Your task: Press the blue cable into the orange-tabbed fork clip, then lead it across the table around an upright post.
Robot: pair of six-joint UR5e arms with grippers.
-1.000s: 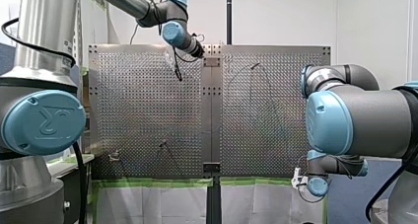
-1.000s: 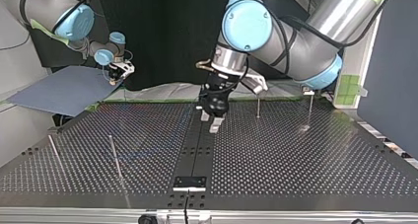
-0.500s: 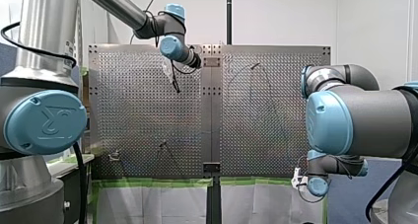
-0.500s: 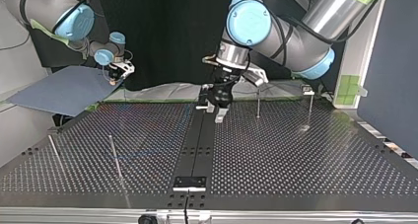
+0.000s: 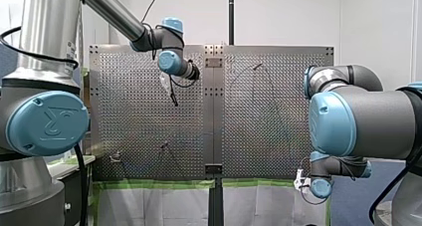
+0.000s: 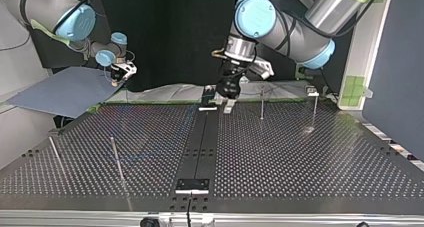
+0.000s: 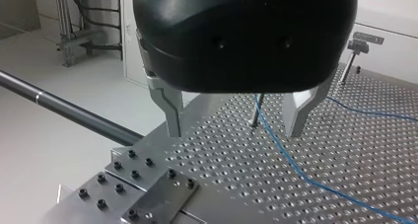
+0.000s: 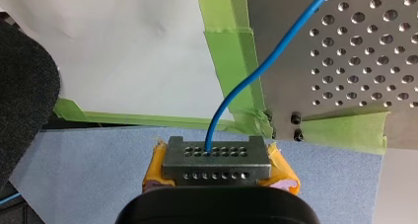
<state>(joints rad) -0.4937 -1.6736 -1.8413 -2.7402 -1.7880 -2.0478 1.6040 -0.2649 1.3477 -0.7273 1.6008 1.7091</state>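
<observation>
The blue cable (image 7: 296,169) lies on the perforated table (image 7: 236,184) and runs out ahead between the fingers of my left gripper (image 7: 232,133), which hangs open well above the plate, touching nothing. A thin upright post (image 7: 254,118) stands just beyond those metal fingers (image 7: 170,110). A small clip on a stem (image 7: 362,39) stands further off. In the top view my left gripper (image 6: 219,107) is near the far edge at the centre seam. My right gripper (image 8: 217,161) is off the table's corner, its yellow pads shut on a grey perforated block from which the blue cable (image 8: 261,71) rises.
Two slanted posts (image 6: 117,159) stand at the top view's left, and a post (image 6: 261,104) and the clip's stem (image 6: 314,104) at its far right. A bolted plate (image 7: 138,194) lies under my left gripper. Green tape (image 8: 231,61) edges the table; a blue mat (image 6: 65,89) lies beside it.
My left gripper has drawn back a little towards the top view's far edge and swung slightly right there, still open. My right arm has not moved.
</observation>
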